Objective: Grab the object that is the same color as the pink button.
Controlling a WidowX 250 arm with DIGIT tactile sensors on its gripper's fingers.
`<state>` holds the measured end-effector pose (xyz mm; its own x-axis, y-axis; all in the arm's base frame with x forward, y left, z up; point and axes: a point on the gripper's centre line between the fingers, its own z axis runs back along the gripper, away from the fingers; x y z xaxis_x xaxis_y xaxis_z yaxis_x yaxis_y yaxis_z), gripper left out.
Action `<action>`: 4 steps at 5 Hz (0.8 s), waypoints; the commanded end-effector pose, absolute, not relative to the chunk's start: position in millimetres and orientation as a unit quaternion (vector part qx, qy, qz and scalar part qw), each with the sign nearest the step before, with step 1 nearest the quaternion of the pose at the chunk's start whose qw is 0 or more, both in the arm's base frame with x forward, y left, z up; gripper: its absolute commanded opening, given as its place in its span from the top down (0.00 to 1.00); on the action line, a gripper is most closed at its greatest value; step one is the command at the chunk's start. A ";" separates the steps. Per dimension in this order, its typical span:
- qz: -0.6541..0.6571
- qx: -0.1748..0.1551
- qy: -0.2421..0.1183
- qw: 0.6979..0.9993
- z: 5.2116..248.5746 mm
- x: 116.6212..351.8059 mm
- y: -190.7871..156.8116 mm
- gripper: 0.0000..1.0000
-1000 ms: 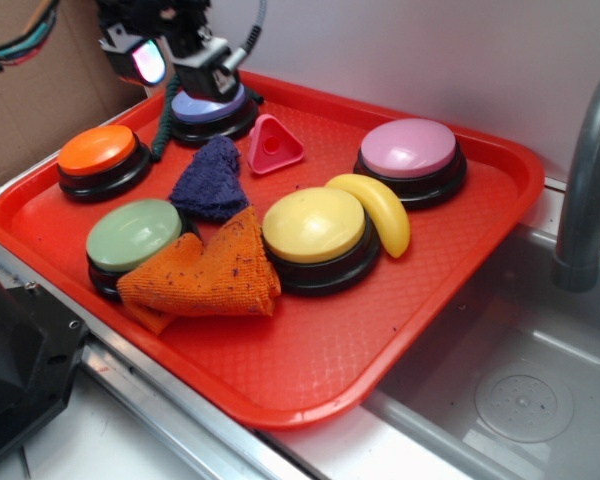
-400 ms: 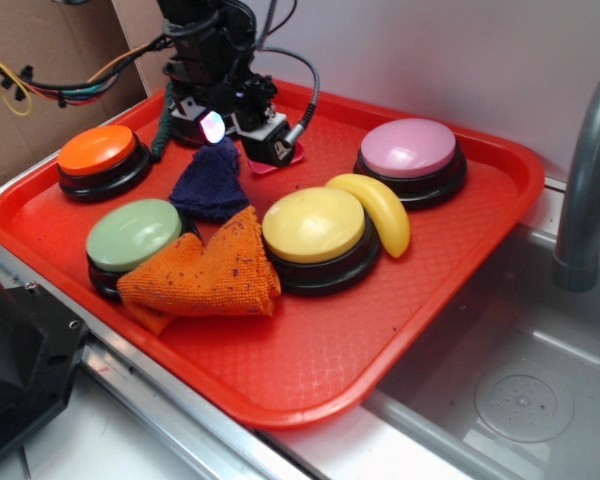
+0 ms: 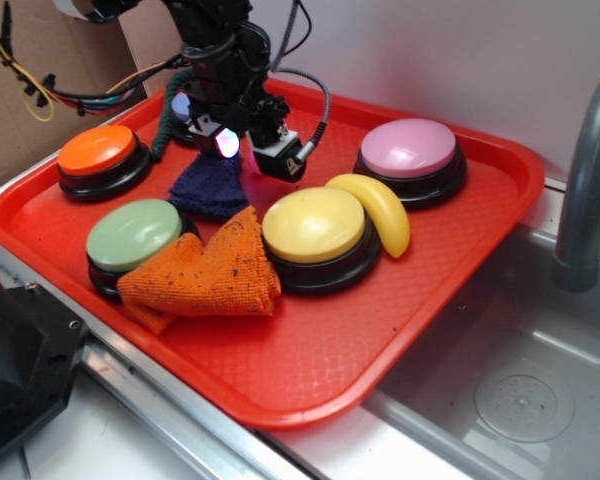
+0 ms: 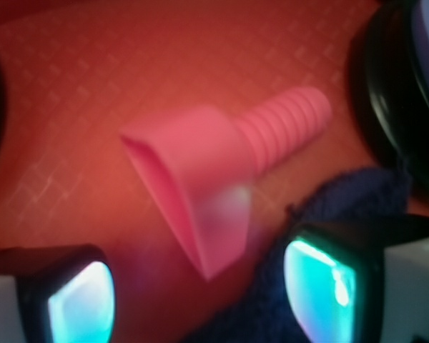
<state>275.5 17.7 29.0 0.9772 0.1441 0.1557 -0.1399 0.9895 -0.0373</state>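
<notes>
So up close in the wrist view the pink object (image 4: 200,186) looks like a wedge-sided triangle with a ribbed peg sticking out of it, lying on the red tray (image 4: 93,86), a bit blurry. The hand (image 4: 200,300) sits low right over it with both glowing fingertips (image 4: 82,300) spread apart, one each side, nothing gripped. A dark blue cloth (image 4: 350,204) pokes in by the right finger. From the exterior view the hand (image 3: 248,155) mostly hides the piece, at the back of the tray (image 3: 310,360), well apart from the pink button (image 3: 409,148) and behind the yellow button (image 3: 315,226).
</notes>
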 end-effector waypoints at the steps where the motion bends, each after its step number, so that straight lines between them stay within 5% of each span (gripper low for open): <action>1: 0.085 0.002 -0.100 0.991 29.4 291.8 20.6 0.50; 2: 0.085 -0.003 -0.102 0.991 29.8 290.0 20.4 1.00; 4: 0.080 -0.010 -0.098 0.992 50.8 286.7 19.3 1.00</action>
<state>273.1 13.8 28.6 0.9807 0.1631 0.1081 -0.1611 0.9866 -0.0275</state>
